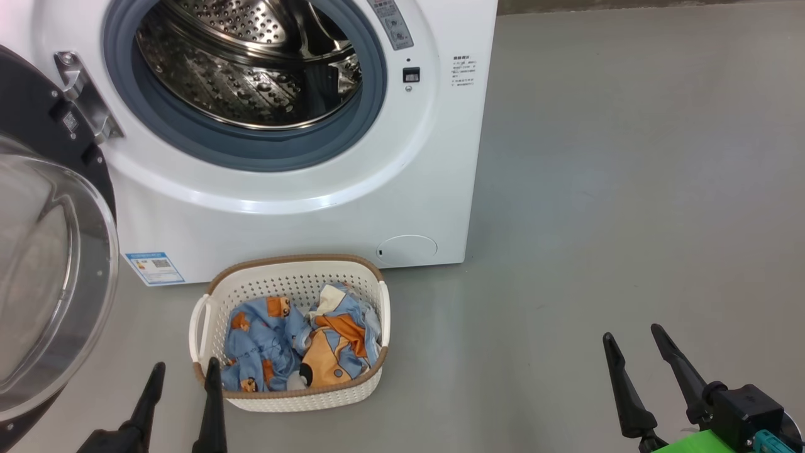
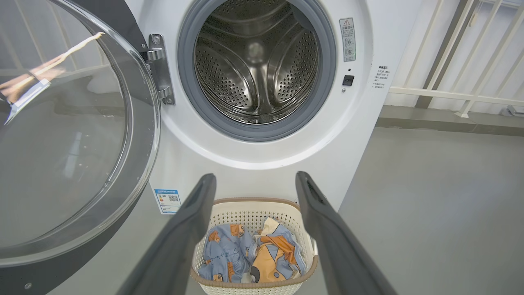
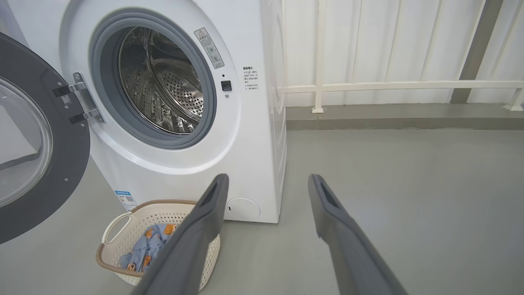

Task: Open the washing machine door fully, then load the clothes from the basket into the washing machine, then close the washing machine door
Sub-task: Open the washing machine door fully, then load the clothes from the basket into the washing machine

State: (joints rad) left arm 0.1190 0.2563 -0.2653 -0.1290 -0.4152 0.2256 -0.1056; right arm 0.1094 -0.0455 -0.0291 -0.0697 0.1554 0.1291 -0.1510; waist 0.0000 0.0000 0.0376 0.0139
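Door: washing machine door [image 1: 44, 270] open, frame's left.
Load: clothes [image 1: 295, 343] in basket [image 1: 277, 286], lower centre.
Claws: left gripper [image 1: 185, 371], right gripper [image 1: 632, 340] wide, empty.

Smooth grey floor [image 1: 629, 157] ends at a low grey kerb [image 3: 389, 116] along its far edge; a white railing [image 3: 401, 85] stands on the kerb before a pale ribbed wall [image 3: 368, 41].

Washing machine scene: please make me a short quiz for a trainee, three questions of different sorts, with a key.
1. True or false: the washing machine door is open.
2. Where do the clothes lie? A) in the drum B) in the basket C) on the floor
3. Fill in: the fingers of the left gripper stand ___ (open or shut).
Key: 1 true; 2 B; 3 open.
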